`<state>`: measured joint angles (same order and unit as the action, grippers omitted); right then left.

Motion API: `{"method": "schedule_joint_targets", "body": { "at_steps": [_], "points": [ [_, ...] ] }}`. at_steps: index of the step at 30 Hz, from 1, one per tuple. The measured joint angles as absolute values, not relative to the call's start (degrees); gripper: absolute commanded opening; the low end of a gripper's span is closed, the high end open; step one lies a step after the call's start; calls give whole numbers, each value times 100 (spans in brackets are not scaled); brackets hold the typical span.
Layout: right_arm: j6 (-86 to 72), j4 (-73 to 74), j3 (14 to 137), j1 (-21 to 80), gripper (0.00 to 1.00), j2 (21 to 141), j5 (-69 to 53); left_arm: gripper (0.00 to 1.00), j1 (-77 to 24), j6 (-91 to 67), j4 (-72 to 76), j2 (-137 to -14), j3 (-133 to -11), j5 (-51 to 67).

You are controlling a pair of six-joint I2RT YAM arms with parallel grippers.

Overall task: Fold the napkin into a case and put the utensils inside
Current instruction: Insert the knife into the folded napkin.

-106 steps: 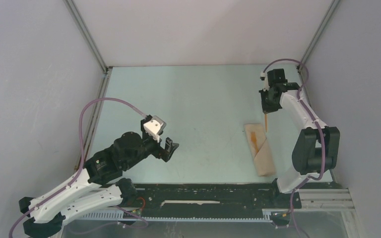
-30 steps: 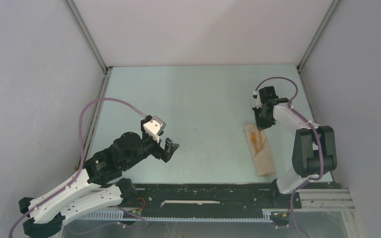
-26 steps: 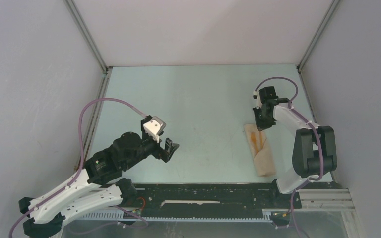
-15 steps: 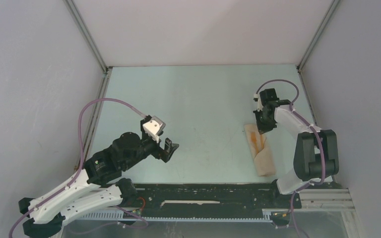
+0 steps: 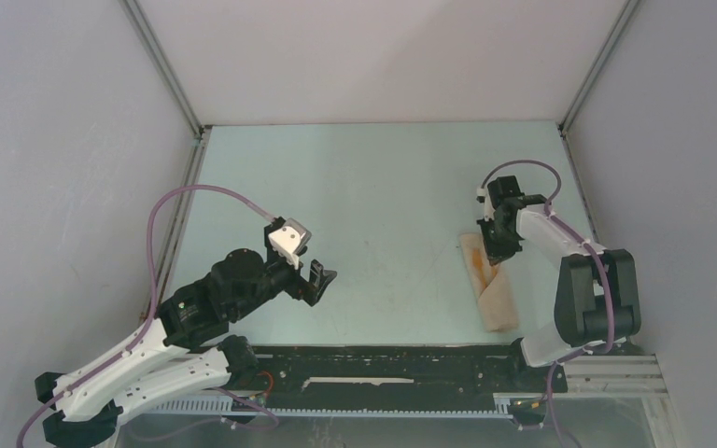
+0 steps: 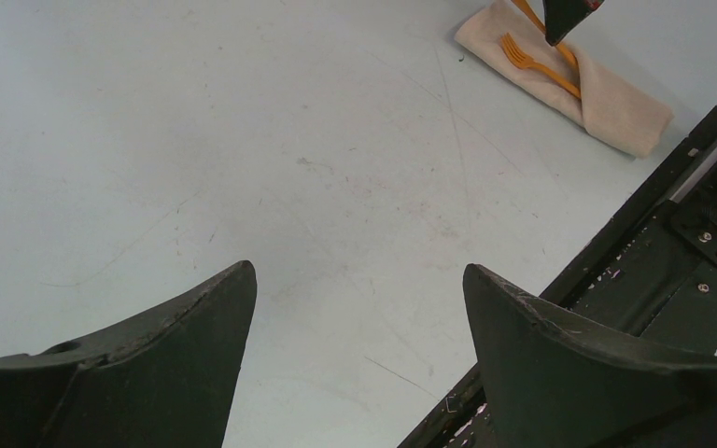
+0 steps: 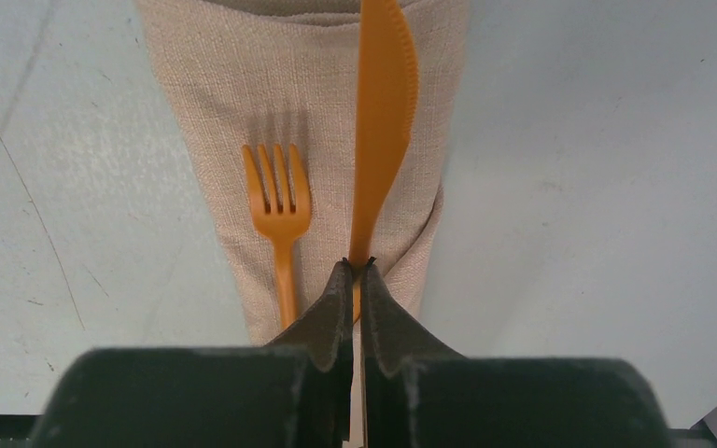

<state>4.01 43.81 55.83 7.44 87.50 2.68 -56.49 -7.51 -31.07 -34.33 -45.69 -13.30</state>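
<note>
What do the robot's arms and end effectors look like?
The left arm and right arm have white links, black joints and a looping purple cable each. The left end effector and right end effector are black, with two tapered fingers.

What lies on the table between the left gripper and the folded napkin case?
Nothing: bare table from the left gripper to the case, seen in the left wrist view.

A pale mint-green flat worktop (image 5: pixel 355 205) carries fine scratches and faint scuff marks across its middle. Plain grey-white enclosure walls (image 5: pixel 373 56) rise on three sides, joined by slanting silver metal corner posts (image 5: pixel 161 63). A black slotted rail (image 5: pixel 383 366) runs along the near edge.
</note>
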Motion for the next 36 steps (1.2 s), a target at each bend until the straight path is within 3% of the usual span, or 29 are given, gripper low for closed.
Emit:
{"method": "schedule_joint_targets", "body": {
  "at_steps": [36],
  "points": [
    [209,5153,5658,773,0,9059,-45,89,-5649,-749,-3107,-3402,-4569,-1330]
  ]
}}
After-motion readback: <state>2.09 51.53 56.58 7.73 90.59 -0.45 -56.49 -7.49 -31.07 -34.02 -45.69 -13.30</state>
